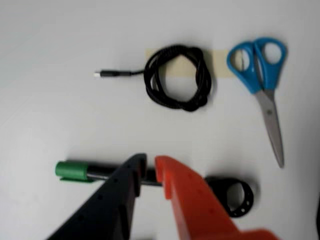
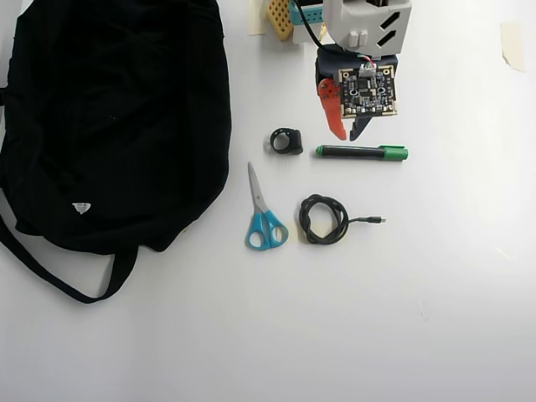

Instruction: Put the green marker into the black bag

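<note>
The green marker [image 1: 75, 171] lies flat on the white table, with a black barrel and a green cap at the left in the wrist view. In the overhead view, the marker [image 2: 362, 152] lies with its cap to the right. My gripper [image 1: 150, 165] has one black and one orange finger. They stand a narrow gap apart just over the barrel's middle and hold nothing. In the overhead view, the gripper [image 2: 348, 134] hangs right behind the marker. The black bag [image 2: 109, 117] lies far to the left, with its strap trailing forward.
Blue-handled scissors [image 2: 264, 218] and a small black ring-shaped part [image 2: 286, 141] lie between the marker and the bag; a coiled black cable lies in front of the marker in the overhead view. In the wrist view, the scissors [image 1: 265, 85] and the cable [image 1: 152, 82] lie beyond the marker.
</note>
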{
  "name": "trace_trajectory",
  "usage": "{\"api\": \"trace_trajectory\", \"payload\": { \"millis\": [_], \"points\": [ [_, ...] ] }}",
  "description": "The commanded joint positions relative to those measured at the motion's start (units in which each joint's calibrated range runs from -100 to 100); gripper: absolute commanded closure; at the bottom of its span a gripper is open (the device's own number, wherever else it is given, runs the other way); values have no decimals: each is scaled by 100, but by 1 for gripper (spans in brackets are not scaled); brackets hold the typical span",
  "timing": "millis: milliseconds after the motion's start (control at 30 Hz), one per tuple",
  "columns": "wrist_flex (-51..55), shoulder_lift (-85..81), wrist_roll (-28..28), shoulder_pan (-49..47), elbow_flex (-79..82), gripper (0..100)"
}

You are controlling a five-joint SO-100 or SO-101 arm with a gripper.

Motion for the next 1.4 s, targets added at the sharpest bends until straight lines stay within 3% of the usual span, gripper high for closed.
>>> {"api": "trace_trajectory", "payload": {
  "millis": [0, 1367],
  "points": [
    [322, -145, 60, 39, -268, 98],
    [1140, -153, 70, -28, -268, 98]
  ]
}}
